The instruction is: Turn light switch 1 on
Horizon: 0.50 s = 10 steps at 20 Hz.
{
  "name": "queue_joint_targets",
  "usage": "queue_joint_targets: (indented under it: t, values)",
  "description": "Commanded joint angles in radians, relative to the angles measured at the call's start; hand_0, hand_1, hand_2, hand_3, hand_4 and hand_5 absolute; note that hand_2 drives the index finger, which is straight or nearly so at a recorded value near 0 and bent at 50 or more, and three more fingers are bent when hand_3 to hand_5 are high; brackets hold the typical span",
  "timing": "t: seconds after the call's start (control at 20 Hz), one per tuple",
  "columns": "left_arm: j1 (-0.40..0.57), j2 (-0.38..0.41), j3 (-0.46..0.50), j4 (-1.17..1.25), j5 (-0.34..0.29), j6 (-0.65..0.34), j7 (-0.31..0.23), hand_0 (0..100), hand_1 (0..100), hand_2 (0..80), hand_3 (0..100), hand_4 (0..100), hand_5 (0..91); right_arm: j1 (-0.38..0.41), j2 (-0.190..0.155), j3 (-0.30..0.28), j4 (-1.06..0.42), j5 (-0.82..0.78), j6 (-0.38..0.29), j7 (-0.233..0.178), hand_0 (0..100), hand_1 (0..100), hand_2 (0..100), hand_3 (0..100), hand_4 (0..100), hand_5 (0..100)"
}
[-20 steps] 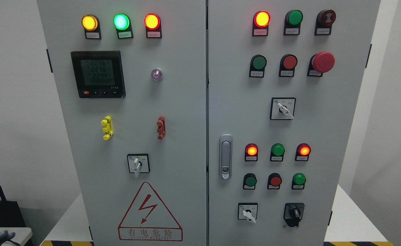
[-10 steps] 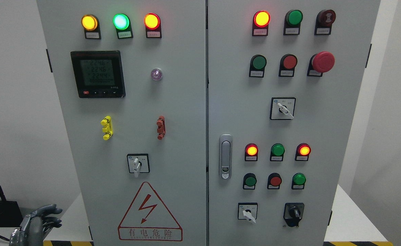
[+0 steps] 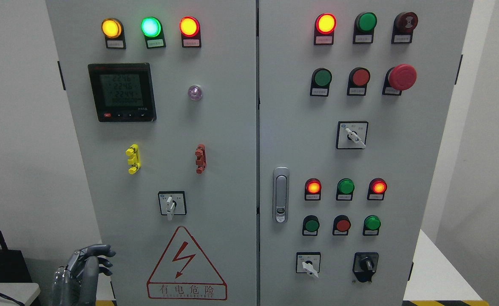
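Grey metal-jointed left robot hand [image 3: 81, 272], fingers loosely curled and holding nothing, at lower left; small square-plated white-lever rotary switch [image 3: 171, 204] sits up-right, well apart, on matte grey steel cabinet [image 3: 215, 170].

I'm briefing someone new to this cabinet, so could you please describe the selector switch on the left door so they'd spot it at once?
On the left door, look just above the red-bordered lightning warning triangle. There sits the selector switch, a square black-framed plate with a white lever pointing down. It is the only rotary switch on that door.
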Motion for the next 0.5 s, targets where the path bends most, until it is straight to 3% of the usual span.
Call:
queue_joint_targets:
  t: [0.0, 0.2, 0.3, 0.45]
  values:
    - [-0.077, -0.057, -0.165, -0.022, -0.063, 0.066, 0.041, 15, 26, 44.9, 59, 67, 62.6, 0.000, 0.000, 0.000, 0.000, -0.017, -0.001, 0.000, 12, 39, 0, 0, 0, 0]
    - [-0.094, -0.080, -0.195, -0.020, -0.131, 0.088, 0.052, 14, 26, 45.7, 59, 67, 63.3, 0.000, 0.000, 0.000, 0.000, -0.017, -0.001, 0.000, 12, 39, 0, 0, 0, 0]
    - [-0.094, -0.081, -0.215, -0.020, -0.184, 0.103, 0.095, 14, 27, 46.2, 59, 67, 63.5, 0.001, 0.000, 0.000, 0.000, -0.017, -0.001, 0.000, 12, 39, 0, 0, 0, 0]
    - [-0.094, -0.081, -0.225, -0.020, -0.195, 0.140, 0.136, 14, 27, 47.5, 60, 68, 64.1, 0.000, 0.000, 0.000, 0.000, -0.018, -0.001, 0.000, 12, 39, 0, 0, 0, 0]
